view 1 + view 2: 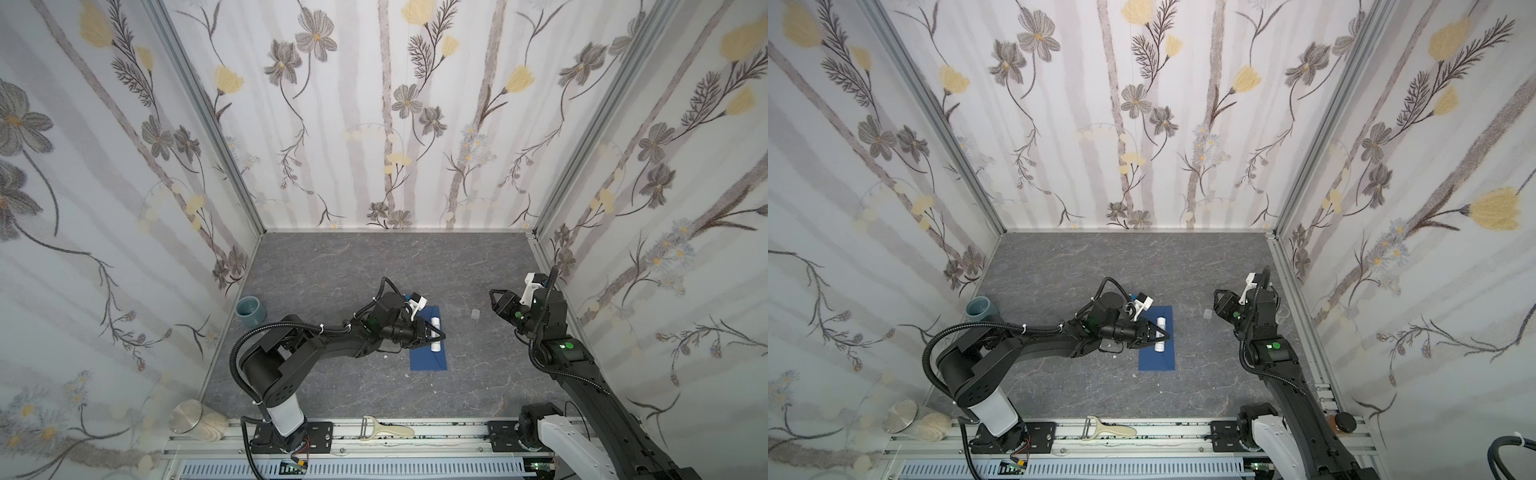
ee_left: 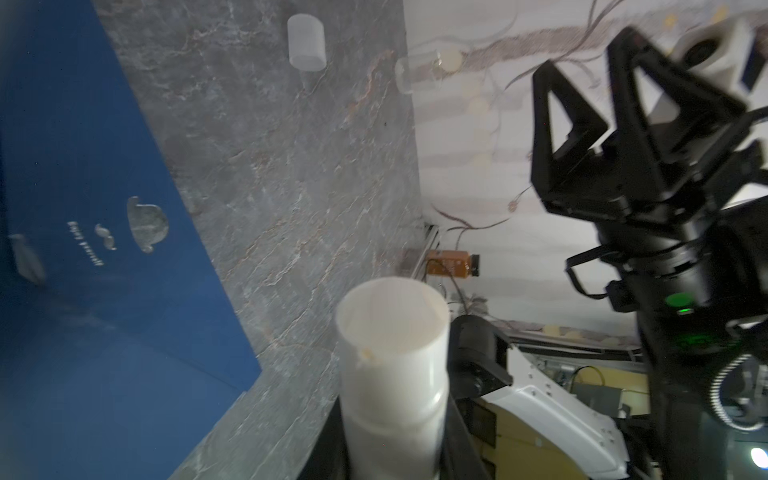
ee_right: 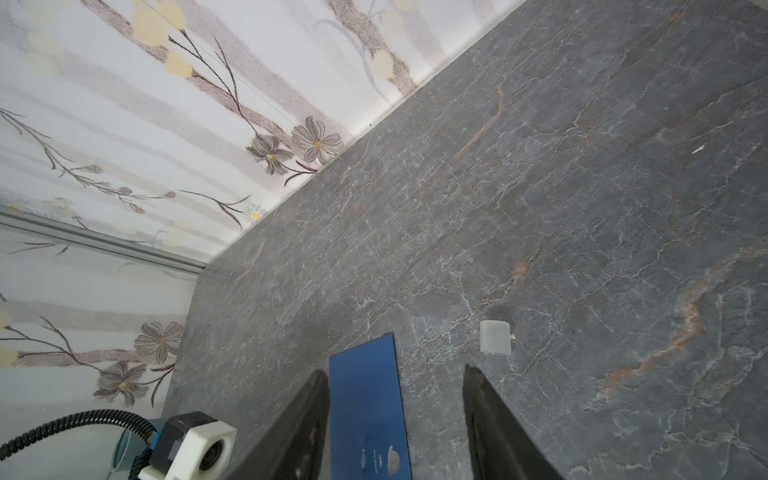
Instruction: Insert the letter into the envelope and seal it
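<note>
Near the middle of the table (image 1: 332, 266) the envelope (image 1: 428, 359) (image 1: 1156, 360) is laid flat. Its long edges run from front to back, and its pale mark (image 2: 145, 224) is turned upward. Over its right half a white stick (image 1: 435, 323) (image 1: 1161, 323) is held lengthwise, parallel to those long edges. It is clamped across its middle by the left gripper (image 1: 436, 336). In the left wrist view the stick's uncapped end (image 2: 392, 307) is shown. Whether the stick touches the paper cannot be told.

The envelope's left edge is partly covered in both top views by the left arm, which reaches in from that side. The right edge and the front edge are left free. A few white scraps (image 1: 384, 356) are scattered just beside the front left corner.

From the far edge to the rear wall the table is bare. To the right only a clear cap (image 1: 476, 313) (image 3: 495, 337) is stood, apart from the envelope and near the right gripper (image 1: 492, 299). That gripper is held above the table close to the right wall. Its jaws are spread, and nothing is gripped between them, as is seen in the right wrist view.

A mug (image 1: 250, 311) is set against the left wall, well apart from the envelope. A peeler (image 1: 386, 428) is laid on the front rail, off the table.
</note>
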Action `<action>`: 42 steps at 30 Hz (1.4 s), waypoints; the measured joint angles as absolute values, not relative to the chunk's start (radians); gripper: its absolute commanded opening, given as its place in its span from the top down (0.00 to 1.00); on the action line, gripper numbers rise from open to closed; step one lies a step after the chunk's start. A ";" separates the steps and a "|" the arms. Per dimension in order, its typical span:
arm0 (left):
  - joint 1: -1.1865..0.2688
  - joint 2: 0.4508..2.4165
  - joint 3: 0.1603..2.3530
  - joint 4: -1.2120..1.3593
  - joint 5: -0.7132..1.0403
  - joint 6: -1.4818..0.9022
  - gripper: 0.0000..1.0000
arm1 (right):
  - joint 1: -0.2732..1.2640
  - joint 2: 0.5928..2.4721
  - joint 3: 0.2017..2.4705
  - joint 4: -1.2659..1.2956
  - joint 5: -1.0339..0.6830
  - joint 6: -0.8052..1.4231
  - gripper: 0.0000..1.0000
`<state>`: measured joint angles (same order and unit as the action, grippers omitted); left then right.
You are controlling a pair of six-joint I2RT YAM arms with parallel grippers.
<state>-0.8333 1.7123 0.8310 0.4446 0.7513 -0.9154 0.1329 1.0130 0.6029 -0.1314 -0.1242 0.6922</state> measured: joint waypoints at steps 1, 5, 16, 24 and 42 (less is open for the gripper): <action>-0.839 1.712 0.849 0.375 0.750 -0.851 1.00 | 0.126 1.023 0.606 -0.136 -0.124 0.686 0.46; -0.849 1.720 0.850 0.197 0.764 -0.688 1.00 | 0.116 1.078 0.615 -0.149 -0.121 0.670 0.46; -0.852 1.761 0.878 0.056 0.797 -0.514 1.00 | 0.103 1.320 0.698 -0.187 -0.118 0.614 0.46; -0.844 1.812 0.954 0.052 0.817 -0.447 1.00 | 0.099 1.495 0.815 -0.227 -0.098 0.573 0.45; -0.772 1.951 1.102 0.050 0.939 -0.393 1.00 | 0.142 1.811 1.002 -0.335 -0.106 0.522 0.49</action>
